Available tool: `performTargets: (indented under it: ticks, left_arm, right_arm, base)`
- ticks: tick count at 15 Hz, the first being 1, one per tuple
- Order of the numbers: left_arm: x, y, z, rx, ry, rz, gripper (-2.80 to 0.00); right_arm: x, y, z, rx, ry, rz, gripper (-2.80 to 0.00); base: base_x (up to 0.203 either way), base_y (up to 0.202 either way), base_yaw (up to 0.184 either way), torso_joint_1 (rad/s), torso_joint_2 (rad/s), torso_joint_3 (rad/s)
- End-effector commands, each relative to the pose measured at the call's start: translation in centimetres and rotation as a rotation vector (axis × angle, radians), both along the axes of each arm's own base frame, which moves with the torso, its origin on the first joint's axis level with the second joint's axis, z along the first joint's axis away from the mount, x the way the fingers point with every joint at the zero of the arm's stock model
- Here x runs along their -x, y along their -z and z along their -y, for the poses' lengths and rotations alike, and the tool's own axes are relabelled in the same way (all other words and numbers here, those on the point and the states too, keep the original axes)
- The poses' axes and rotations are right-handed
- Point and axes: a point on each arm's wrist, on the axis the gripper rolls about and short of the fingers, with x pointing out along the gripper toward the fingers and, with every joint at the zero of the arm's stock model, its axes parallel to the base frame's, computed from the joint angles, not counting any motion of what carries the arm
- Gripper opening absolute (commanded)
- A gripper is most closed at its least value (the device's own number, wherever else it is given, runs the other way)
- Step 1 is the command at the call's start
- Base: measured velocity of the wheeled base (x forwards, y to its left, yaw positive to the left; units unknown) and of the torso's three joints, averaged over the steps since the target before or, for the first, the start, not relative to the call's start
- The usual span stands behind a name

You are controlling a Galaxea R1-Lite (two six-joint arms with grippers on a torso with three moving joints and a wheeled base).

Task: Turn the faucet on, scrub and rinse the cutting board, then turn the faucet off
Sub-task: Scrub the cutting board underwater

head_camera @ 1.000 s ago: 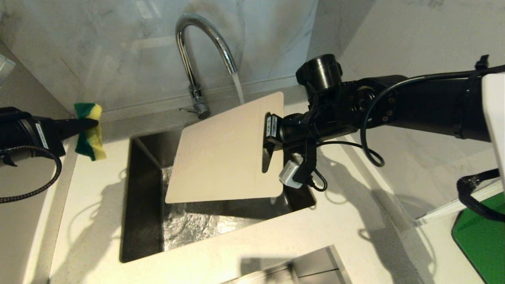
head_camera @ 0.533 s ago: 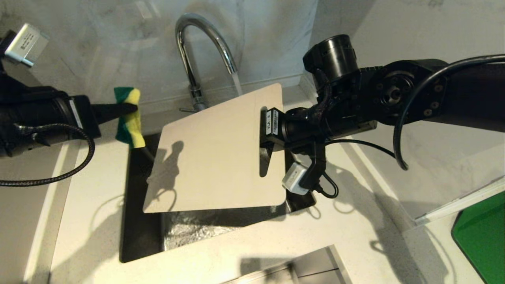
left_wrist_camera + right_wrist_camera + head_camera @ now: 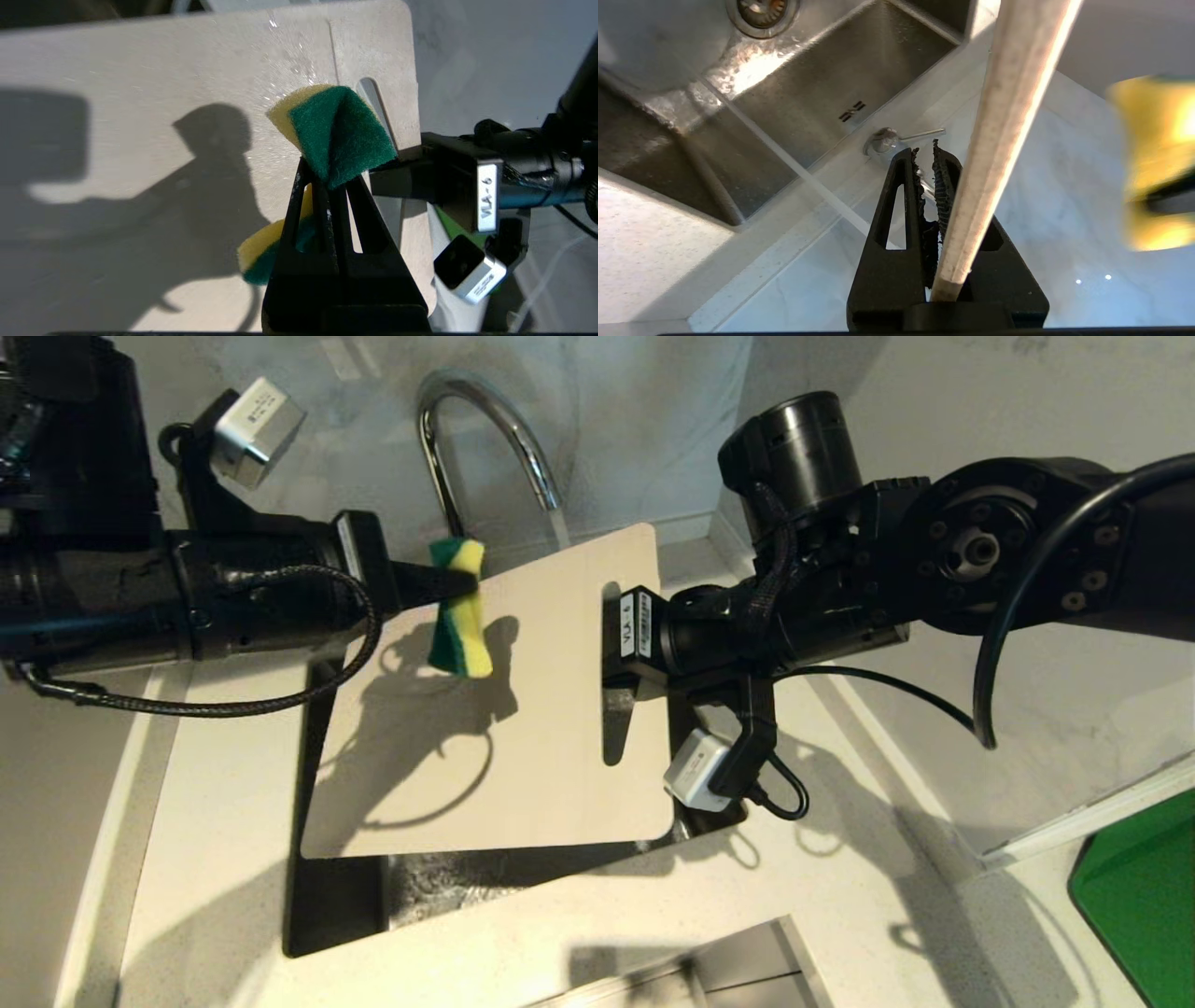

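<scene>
The cream cutting board [image 3: 523,728] hangs tilted over the sink, and my right gripper [image 3: 618,695] is shut on its slotted end. In the right wrist view the board [image 3: 1008,116] shows edge-on beside the right gripper [image 3: 926,154]. My left gripper [image 3: 457,583] is shut on a green-and-yellow sponge [image 3: 457,625], which hangs at the board's far left part. The left wrist view shows the sponge [image 3: 341,135] pinched in the left gripper [image 3: 322,172], with the board [image 3: 163,93] behind it, wet with droplets. Behind the board the chrome faucet [image 3: 467,392] runs a stream of water [image 3: 558,527].
The steel sink [image 3: 336,896] lies under the board, with its drain [image 3: 761,9] in the right wrist view. The faucet's side lever [image 3: 920,135] sits at its base. A marble wall rises behind. A dark green mat [image 3: 1139,896] lies on the counter at far right.
My left arm has swung right, carrying the sponge from over the left counter to the board. My right arm has raised the board and shifted it left.
</scene>
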Motion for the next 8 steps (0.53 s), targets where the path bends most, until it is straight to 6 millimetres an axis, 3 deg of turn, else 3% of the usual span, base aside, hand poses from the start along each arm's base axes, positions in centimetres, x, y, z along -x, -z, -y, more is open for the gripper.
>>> performTargets:
  ticks: [1, 4, 8]
  left_arm:
    - [-1.8, 1.4, 1.8, 0.002, 0.030, -0.073, -2.80]
    - [-3.0, 2.7, 2.4, -0.010, 0.038, -0.112, -2.80]
    - [-4.7, 3.6, 1.3, -0.022, -0.004, -0.139, -2.80]
  right_arm:
    - [0.2, -0.2, 0.1, 0.005, -0.010, 0.013, -2.80]
    - [0.3, -0.2, 0.1, 0.005, -0.010, 0.013, -2.80]
    - [0.5, -0.3, 0.2, 0.005, -0.010, 0.013, -2.80]
  base:
    - [0.000, 0.000, 0.000, 0.000, 0.00, 0.000]
    - [0.000, 0.000, 0.000, 0.000, 0.00, 0.000]
    - [0.000, 0.000, 0.000, 0.000, 0.00, 0.000]
